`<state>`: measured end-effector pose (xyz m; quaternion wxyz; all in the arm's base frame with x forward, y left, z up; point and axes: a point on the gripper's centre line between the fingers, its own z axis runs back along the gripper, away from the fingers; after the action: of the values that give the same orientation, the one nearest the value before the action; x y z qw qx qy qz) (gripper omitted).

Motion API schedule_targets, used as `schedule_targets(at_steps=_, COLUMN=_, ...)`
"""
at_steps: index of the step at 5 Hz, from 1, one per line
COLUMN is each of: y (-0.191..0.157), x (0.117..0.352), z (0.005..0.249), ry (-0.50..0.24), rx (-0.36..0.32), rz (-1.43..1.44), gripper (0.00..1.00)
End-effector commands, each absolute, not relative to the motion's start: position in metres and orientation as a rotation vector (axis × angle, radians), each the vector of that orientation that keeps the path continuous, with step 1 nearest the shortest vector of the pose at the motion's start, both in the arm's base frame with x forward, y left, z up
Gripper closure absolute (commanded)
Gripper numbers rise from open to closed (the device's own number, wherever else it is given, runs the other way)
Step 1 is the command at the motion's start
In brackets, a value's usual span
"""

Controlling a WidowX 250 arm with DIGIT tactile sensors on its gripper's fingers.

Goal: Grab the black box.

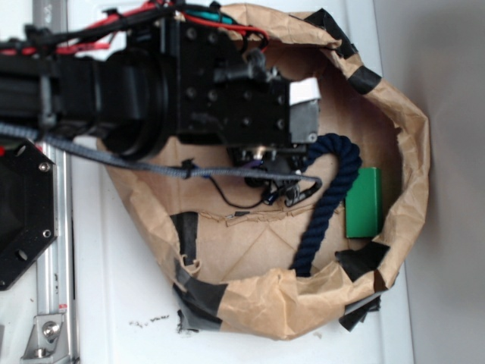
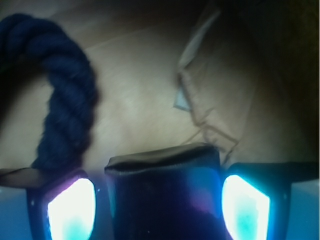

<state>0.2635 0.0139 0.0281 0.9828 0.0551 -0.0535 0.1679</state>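
**A:** Exterior view first: how does the arm [image 1: 151, 83] sit?

**B:** It reaches in from the left edge, stretched nearly level across the upper part of the brown paper nest [image 1: 409, 152], with red and black cables along its top. Its head hangs over the middle of the nest, and the gripper [image 1: 276, 171] is down among the dangling wires, mostly hidden from this side.

**A:** And the jaws?

**B:** The wrist view shows it better. The two fingers [image 2: 70, 207] stand either side of the black box [image 2: 165, 192], one at each flank, with the box in the gap between them. The left one still stands a little off its side, so not yet clamped on it. The glossy top edge of the box shows just ahead of the fingers, above the paper floor.

**A:** Count things for me.

**B:** One black box, one green box [image 1: 365, 203], one dark blue rope [image 1: 330, 201], one paper nest. Black tape patches [image 1: 198, 303] on the paper: several, at least six that I can make out.

**A:** Room to move?

**B:** The rope curves just beside the gripper, on the left in the wrist view. The green box lies beyond the rope, against the nest's right wall. The raised paper rim runs round all sides; open floor lies below the gripper toward the lower rim.
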Motion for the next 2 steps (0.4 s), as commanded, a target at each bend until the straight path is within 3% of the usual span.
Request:
schedule_targets(at_steps=1, y=0.0065, x=0.2597, z=0.0387, ry=-0.123, rx=0.093, rz=0.315, gripper=1.00)
schedule_targets(at_steps=2, y=0.0102, x=0.2649, z=0.0447, ry=-0.139, rx=0.091, rz=0.330, gripper=1.00)
